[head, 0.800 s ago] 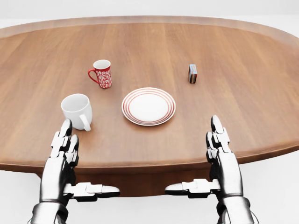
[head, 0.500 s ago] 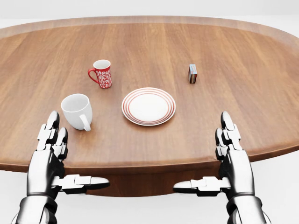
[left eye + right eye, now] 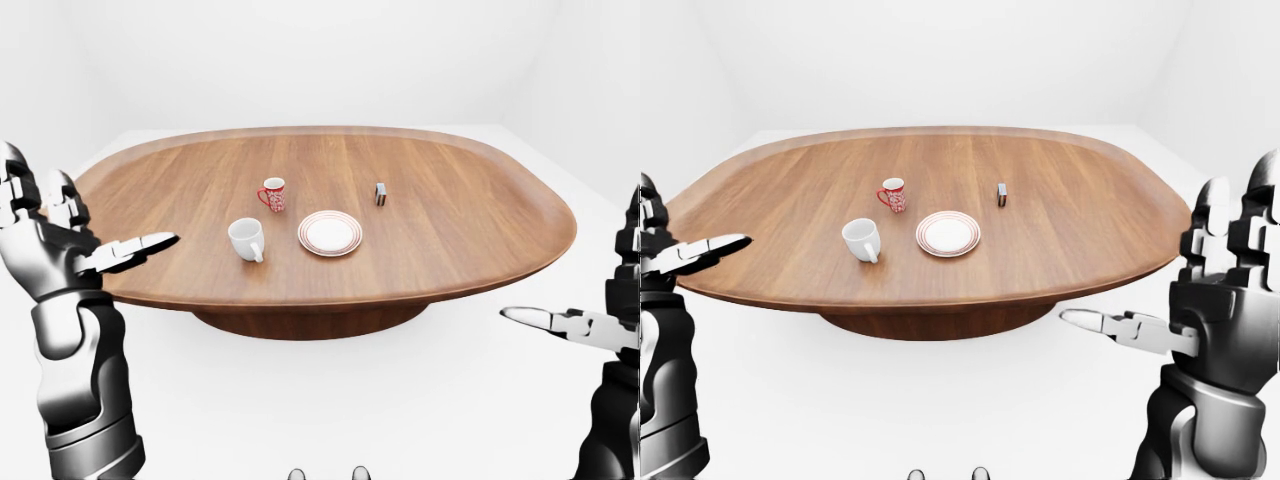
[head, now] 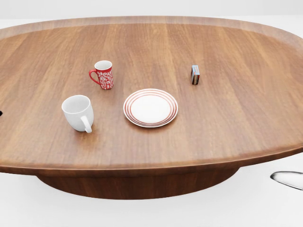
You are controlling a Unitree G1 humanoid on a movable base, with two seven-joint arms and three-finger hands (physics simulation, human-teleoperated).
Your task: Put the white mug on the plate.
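White mug: the plain white ceramic mug (image 4: pixel 78 112) stood upright on the oval wooden table (image 4: pixel 236 123), its handle turned toward the bottom of the head view, just left of the plate and apart from it.
Plate: the round white plate with red rings (image 4: pixel 150 108) lay flat near the middle of the table, with nothing on it.
Red mug: a red-and-white patterned mug (image 4: pixel 103 74) stood upright above the white mug in the head view, up and to the left of the plate, apart from both.
Small box: a small dark box (image 4: pixel 195 74) stood upright to the upper right of the plate, well apart from it.
Left hand: the silver left hand (image 3: pixel 50 235) was raised off the table's left edge in the left-eye view, fingers spread wide, thumb pointing inward, holding nothing.
Right hand: the silver right hand (image 3: pixel 1220 290) was raised beyond the table's right edge in the right-eye view, equally spread, grasping nothing.
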